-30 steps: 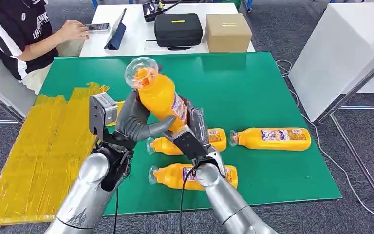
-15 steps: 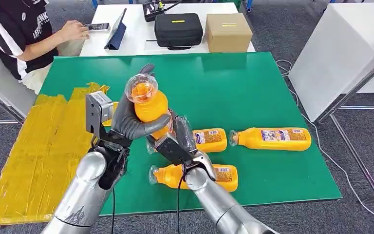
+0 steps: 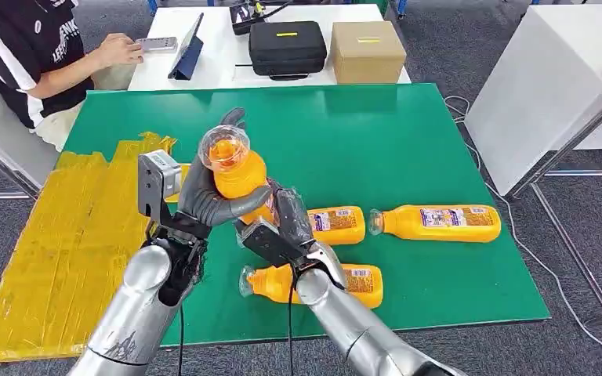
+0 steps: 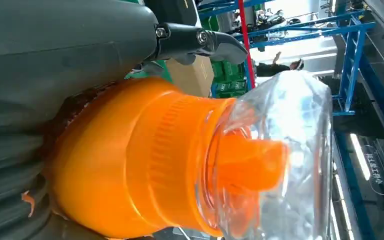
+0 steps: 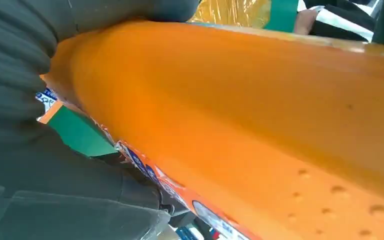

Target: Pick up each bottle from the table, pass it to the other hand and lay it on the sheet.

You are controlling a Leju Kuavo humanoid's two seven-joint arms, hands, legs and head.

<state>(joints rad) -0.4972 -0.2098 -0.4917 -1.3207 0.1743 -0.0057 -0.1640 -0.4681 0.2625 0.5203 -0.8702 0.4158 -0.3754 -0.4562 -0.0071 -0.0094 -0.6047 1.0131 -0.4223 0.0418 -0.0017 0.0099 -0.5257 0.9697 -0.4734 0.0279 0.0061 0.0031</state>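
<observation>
Your left hand (image 3: pixel 213 196) is open at the raised orange bottle (image 3: pixel 239 176); your right hand (image 3: pixel 282 227) clasps its base.

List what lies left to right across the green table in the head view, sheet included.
Yellow sheet → left hand open at the raised bottle → right hand → rightmost lying bottle.
</observation>
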